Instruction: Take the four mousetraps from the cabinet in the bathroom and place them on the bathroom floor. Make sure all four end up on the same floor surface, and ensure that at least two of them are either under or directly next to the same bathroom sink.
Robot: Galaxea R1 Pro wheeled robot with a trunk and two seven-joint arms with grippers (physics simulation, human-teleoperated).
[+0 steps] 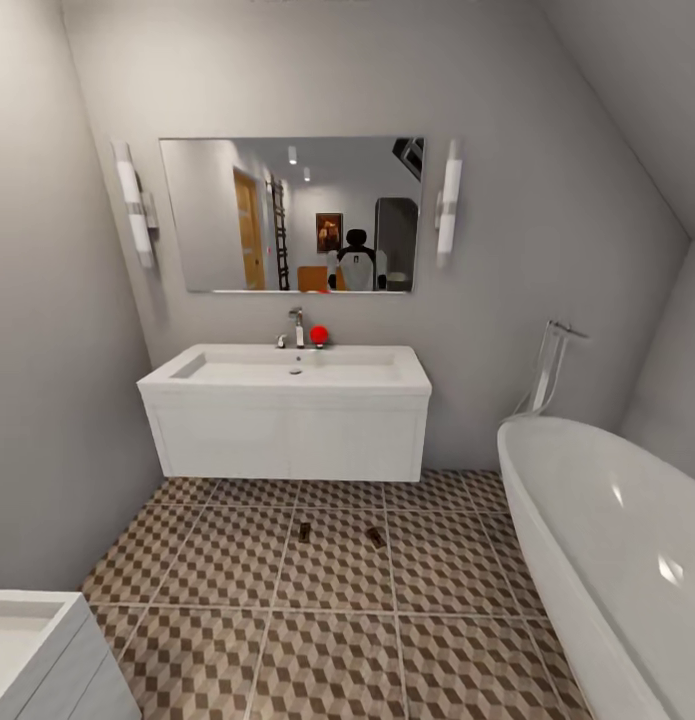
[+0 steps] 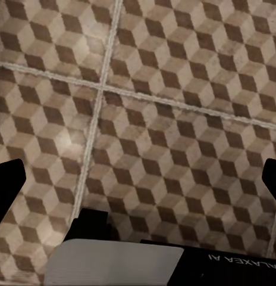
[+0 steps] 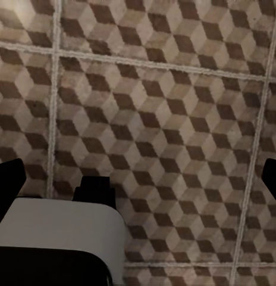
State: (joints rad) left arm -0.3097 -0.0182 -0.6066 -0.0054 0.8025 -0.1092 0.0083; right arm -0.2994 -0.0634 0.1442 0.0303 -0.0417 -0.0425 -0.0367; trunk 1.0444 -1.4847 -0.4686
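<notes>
Two mousetraps, one (image 1: 304, 532) and another (image 1: 375, 537), lie flat on the bathroom floor (image 1: 327, 650), a short way in front of the white wall-hung sink (image 1: 287, 370). They are small dark brown pieces. My left gripper (image 2: 138, 185) hangs open over bare patterned tiles, its dark fingertips (image 2: 10, 185) at the picture's two sides. My right gripper (image 3: 138, 182) is open the same way above the tiles, with nothing between its fingers (image 3: 8, 182). The cabinet is out of view.
A white bathtub (image 1: 607, 540) fills the right side of the room. A second white unit (image 1: 37, 650) juts in at the near left. A mirror (image 1: 292, 215) hangs above the sink, and a red object (image 1: 318, 334) sits by the tap. Grey walls close the left and back.
</notes>
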